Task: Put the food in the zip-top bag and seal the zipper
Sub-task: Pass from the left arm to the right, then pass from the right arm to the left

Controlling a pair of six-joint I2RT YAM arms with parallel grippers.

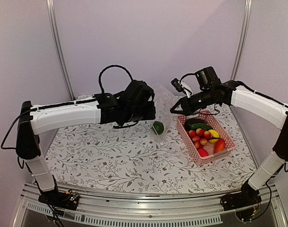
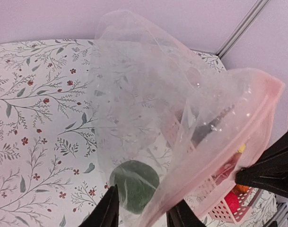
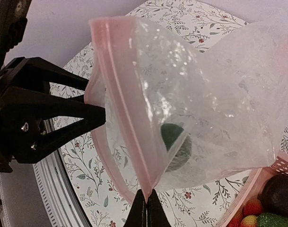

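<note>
While the zip-top bag [image 3: 214, 94] sags, clear, crinkly — round green fruit [image 3: 177, 146] inside.

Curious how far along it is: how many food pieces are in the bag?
1: a dark green piece at the bottom of the bag. The other food lies in the pink basket; folds could hide more.
</note>
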